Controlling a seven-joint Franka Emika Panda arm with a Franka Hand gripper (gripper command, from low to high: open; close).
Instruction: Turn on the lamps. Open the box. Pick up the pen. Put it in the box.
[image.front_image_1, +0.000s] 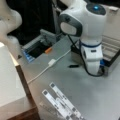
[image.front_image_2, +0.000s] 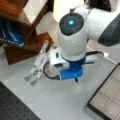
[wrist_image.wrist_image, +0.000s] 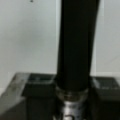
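Arm: the white Panda arm (image.front_image_1: 85, 27) bends steeply down over the grey table (image.front_image_1: 75, 95), wrist pointed at the surface.
Gripper: the gripper (wrist_image.wrist_image: 72, 100) is clamped on the pen (wrist_image.wrist_image: 76, 45), fingers (wrist_image.wrist_image: 37, 95) pressed to either side of its silvery section.
Pen: seen in the wrist view rising towards 12 o'clock; a dark tip (image.front_image_2: 76, 80) shows below the blue wrist in a front view.
Box: the box (image.front_image_2: 107, 97) lies open at 4 o'clock of the gripper in a front view, pale compartments showing.
Strips: white strips (image.front_image_1: 62, 103) lie at 6 o'clock in a front view.
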